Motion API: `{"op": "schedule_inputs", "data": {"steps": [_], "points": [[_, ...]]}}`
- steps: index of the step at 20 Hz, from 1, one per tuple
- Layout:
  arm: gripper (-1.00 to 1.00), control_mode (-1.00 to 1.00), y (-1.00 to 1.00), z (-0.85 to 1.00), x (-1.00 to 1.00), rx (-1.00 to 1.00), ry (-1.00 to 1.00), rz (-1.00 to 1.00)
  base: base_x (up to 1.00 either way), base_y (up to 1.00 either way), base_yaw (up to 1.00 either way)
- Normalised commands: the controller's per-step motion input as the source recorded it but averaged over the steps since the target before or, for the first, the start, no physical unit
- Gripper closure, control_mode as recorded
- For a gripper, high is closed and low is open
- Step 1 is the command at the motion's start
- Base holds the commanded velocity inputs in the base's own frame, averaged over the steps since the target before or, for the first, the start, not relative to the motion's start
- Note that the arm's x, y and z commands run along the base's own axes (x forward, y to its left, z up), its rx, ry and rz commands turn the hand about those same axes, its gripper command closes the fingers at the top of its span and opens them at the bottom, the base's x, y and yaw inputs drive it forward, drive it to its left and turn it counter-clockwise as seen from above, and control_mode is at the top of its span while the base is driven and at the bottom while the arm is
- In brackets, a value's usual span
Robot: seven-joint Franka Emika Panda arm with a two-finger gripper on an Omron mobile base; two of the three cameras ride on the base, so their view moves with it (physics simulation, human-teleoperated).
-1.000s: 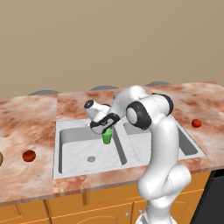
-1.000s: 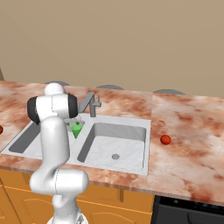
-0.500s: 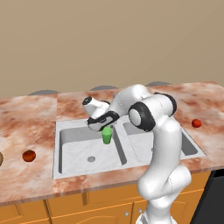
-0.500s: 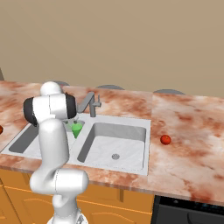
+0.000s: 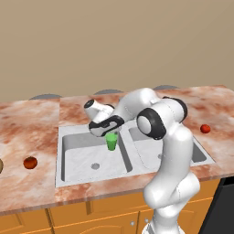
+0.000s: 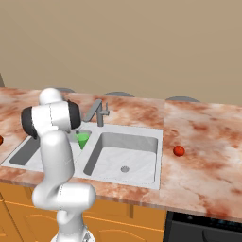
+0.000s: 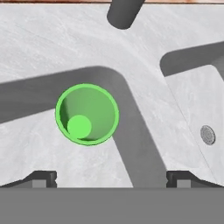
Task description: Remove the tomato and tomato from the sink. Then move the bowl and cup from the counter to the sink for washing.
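The green cup stands upright in the left basin of the pale grey sink, near the divider. My gripper hangs just above it, open, with nothing between its fingers. From the hand view I look straight down into the cup, which sits apart from my gripper. The darker tomato lies on the counter left of the sink, and the brighter tomato lies on the right. A tan sliver of the bowl shows at the left edge.
The grey faucet stands behind the divider, its spout close over the cup. The right basin has a round drain. A dark appliance top borders the counter at the front right.
My hand has lifted slightly and drifted a little left above the cup. The cup stays in place in the left basin, and the jaws stay open.
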Motion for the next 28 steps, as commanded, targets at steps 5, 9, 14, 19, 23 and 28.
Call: {"op": "schedule_inputs", "data": {"steps": [5,9,14,19,23,28], "points": [[-1.00,-1.00,0.00,0.12,-0.31,0.03,0.00,-0.07,0.00,0.00,0.00],[-1.00,-1.00,0.02,0.18,-0.25,0.02,0.00,-0.07,0.00,0.00,0.00],[-1.00,-1.00,0.08,0.22,-0.19,0.04,0.00,0.00,0.00,0.00,0.00],[-1.00,-1.00,0.03,0.25,-0.26,0.04,0.00,0.05,0.00,0.00,0.00],[-1.00,-1.00,0.00,0.23,-0.31,0.06,0.00,0.14,0.00,0.00,0.00],[-1.00,-1.00,0.01,0.19,-0.36,0.07,-0.01,0.15,0.00,0.00,0.00]]}}
